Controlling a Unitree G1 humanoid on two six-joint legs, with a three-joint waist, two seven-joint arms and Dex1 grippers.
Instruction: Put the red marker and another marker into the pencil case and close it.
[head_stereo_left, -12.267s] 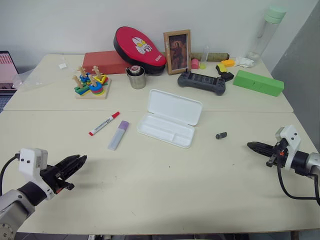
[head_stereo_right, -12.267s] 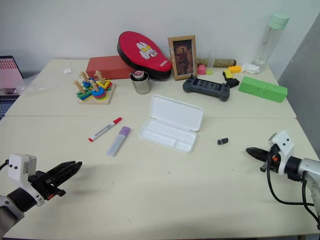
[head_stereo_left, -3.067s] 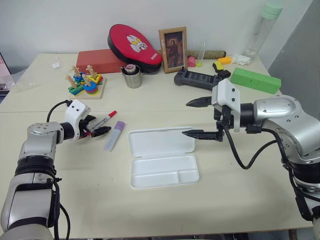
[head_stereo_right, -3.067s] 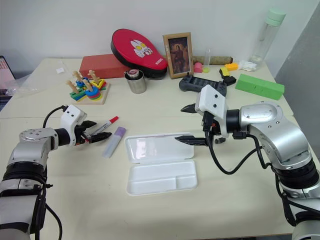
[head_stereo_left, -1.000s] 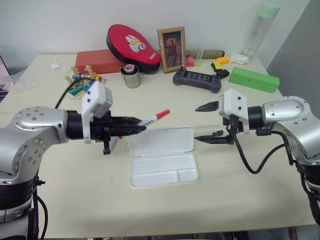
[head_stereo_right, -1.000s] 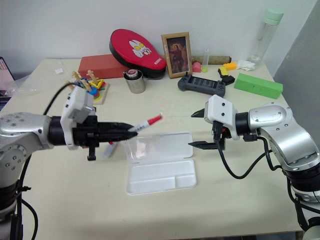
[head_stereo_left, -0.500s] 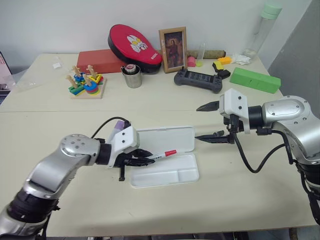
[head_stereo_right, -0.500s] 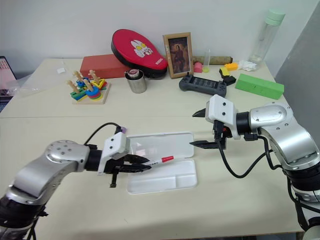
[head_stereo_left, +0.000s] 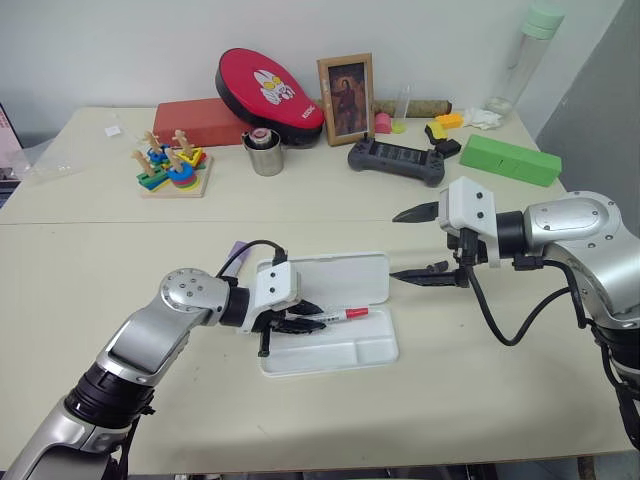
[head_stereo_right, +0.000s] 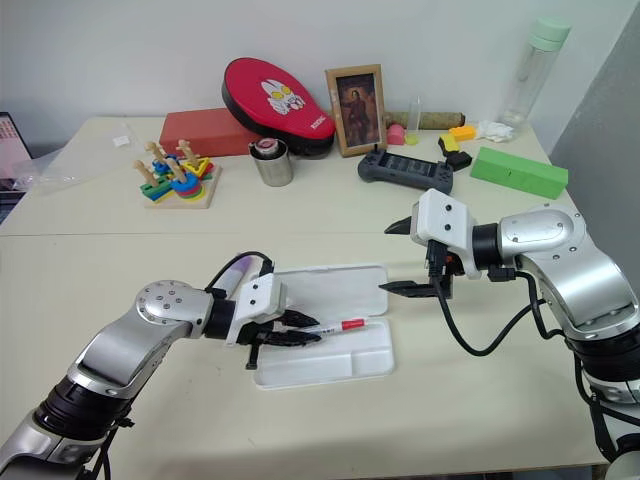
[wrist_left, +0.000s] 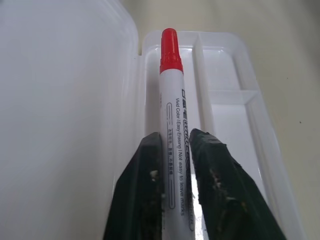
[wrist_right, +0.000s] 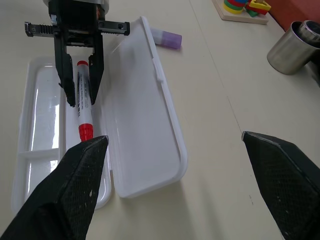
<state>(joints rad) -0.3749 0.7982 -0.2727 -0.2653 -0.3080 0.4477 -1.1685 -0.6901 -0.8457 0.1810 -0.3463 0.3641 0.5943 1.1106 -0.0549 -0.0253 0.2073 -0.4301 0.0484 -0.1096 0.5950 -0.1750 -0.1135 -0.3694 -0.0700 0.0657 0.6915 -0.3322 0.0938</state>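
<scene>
The left gripper (head_stereo_left: 312, 318) is lying low over the case (head_stereo_left: 340, 352), jaws loosely flanking the red marker (wrist_left: 172, 120), apparently to drop it in the tray's narrow slot beside the lid. The right gripper (head_stereo_left: 418, 245) is hovering beside the lid, jaws spread. Its wrist view is showing the lilac marker (wrist_right: 166, 37) on the table beyond the lid.

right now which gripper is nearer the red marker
Left. The left gripper has its fingers on either side of the red marker over the pencil case; the right gripper hovers open beyond the case's far end.
</scene>
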